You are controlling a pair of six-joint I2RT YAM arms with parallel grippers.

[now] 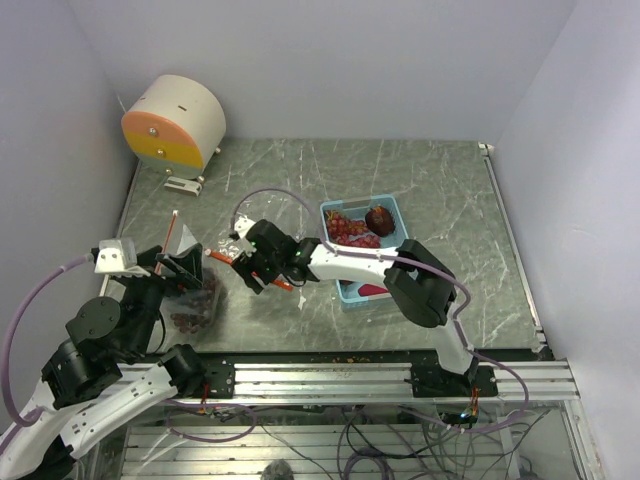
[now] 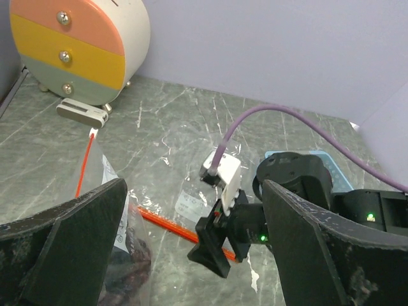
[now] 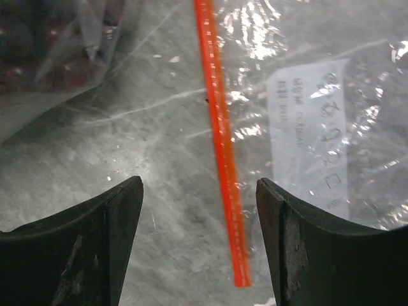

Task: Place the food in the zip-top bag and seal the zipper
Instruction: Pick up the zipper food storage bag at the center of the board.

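The zip-top bag [image 1: 192,292] lies crinkled at the left of the table, and dark red food [image 1: 197,306] shows through its plastic. More food, a berry cluster [image 1: 345,229] and a round red fruit [image 1: 379,218], sits in the blue tray [image 1: 393,208]. My left gripper [image 1: 183,268] hangs open over the bag, its fingers [image 2: 70,248] wide apart. My right gripper [image 1: 250,272] is open just above the orange-red zipper [image 3: 220,140]. The strip runs between its fingers [image 3: 306,248] without touching them. The zipper [image 2: 159,223] also passes under the right gripper [image 2: 220,245] in the left wrist view.
A round drawer unit [image 1: 175,122] with orange and yellow fronts stands at the back left. The bag's white label [image 3: 312,127] lies flat to the right of the zipper. A purple cable [image 1: 270,195] arcs over the table's middle. Walls close in on three sides.
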